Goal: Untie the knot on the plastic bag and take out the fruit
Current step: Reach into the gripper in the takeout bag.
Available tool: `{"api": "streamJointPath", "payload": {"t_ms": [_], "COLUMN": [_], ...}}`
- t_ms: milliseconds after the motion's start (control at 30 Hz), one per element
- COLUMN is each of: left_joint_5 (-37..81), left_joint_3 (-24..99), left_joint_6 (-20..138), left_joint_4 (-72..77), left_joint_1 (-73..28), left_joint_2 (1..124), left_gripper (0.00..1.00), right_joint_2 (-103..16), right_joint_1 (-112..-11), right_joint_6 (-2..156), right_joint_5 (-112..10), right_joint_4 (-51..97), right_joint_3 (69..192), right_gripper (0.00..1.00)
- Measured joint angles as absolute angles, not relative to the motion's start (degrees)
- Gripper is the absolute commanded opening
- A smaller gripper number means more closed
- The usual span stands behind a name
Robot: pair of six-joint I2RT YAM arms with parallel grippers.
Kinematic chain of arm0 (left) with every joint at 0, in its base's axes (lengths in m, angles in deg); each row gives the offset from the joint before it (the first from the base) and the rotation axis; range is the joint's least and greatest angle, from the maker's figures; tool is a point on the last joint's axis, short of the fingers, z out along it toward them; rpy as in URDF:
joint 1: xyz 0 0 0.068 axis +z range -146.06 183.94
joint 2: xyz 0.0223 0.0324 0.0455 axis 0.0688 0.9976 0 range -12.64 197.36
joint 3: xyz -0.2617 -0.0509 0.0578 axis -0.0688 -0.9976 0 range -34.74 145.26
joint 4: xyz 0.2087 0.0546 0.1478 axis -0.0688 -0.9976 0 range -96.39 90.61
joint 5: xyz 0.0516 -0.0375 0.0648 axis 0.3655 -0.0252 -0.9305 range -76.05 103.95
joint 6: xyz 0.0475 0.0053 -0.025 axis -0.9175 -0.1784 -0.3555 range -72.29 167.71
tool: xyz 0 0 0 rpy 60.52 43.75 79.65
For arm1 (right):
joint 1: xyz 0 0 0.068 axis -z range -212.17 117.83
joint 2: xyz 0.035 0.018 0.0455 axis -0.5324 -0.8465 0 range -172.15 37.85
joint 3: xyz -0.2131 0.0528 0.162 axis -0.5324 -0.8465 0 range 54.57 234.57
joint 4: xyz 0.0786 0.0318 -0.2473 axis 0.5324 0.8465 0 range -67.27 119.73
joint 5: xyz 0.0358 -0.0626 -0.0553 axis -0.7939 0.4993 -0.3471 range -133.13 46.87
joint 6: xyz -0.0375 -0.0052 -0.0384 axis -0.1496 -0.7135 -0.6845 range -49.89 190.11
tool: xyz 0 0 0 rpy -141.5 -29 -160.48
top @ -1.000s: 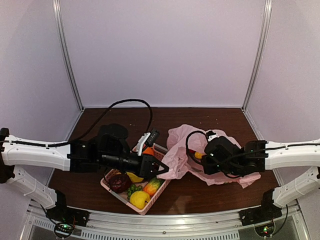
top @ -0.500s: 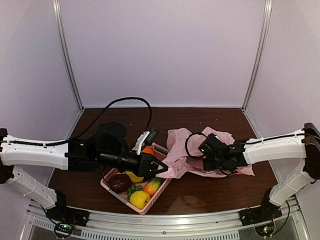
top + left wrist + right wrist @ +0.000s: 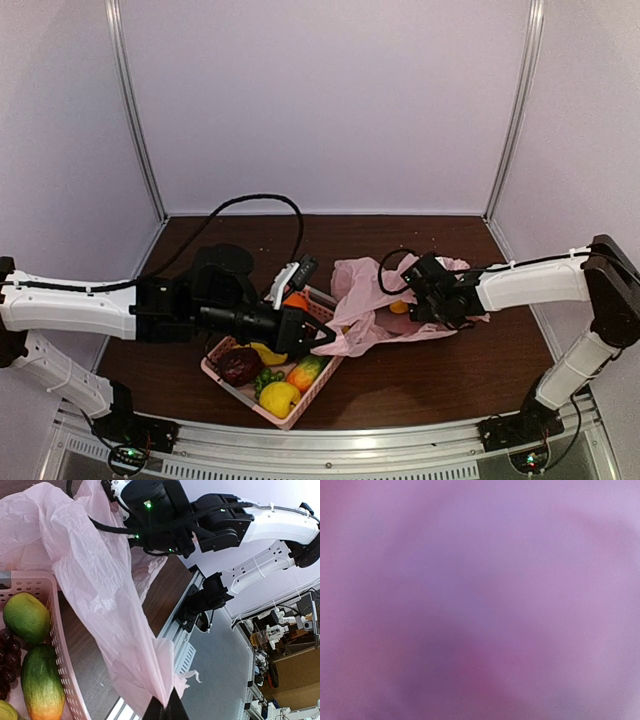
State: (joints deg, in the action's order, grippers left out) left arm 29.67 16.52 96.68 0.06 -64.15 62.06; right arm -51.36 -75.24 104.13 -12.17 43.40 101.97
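Observation:
The pink plastic bag (image 3: 365,285) lies loose and crumpled on the table between my arms; no knot shows on it. My left gripper (image 3: 330,340) is shut on a pinched edge of the bag (image 3: 95,580), with its fingertips (image 3: 167,707) closed on the film beside the basket. My right gripper (image 3: 412,297) is pushed into the bag's far right side, its fingers hidden by film. The right wrist view is only a pink-purple blur. A small orange-yellow fruit (image 3: 398,307) shows at the bag, just left of the right gripper.
The pink latticed basket (image 3: 313,394) stands under my left wrist and holds a yellow lemon (image 3: 280,398), an orange (image 3: 296,301), a mango-like fruit (image 3: 305,372) and a dark maroon fruit (image 3: 240,365). Its rim (image 3: 52,610) shows in the left wrist view. Walls enclose the table.
My right gripper has moved toward the back of the table, its arm stretching out. The bag's right side has drawn in and flattened. My left arm has kept its hold and place.

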Motion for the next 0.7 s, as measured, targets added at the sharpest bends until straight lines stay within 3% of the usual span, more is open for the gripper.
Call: {"api": "streamJointPath", "payload": {"t_ms": [200,467,700], "left_joint_5": [29.9,29.8,29.5], "left_joint_3": [16.5,16.5,16.5], "left_joint_6": [96.7,96.7,96.7], "left_joint_4": [0.1,0.1,0.1], "left_joint_1": [-64.2,-64.1,-64.0], "left_joint_2": [63.1,63.3,63.3], "left_gripper": [0.0,0.0,0.0], "right_joint_2": [-55.1,-60.8,-63.0], "right_joint_1": [-71.8,-69.0,-68.4], "right_joint_6": [101.3,98.9,98.7], "right_joint_5": [-12.2,-13.3,-14.3], "right_joint_4": [40.3,37.4,36.8], "right_joint_3": [103.8,106.6,106.7], "right_gripper": [0.9,0.83,0.55]}}
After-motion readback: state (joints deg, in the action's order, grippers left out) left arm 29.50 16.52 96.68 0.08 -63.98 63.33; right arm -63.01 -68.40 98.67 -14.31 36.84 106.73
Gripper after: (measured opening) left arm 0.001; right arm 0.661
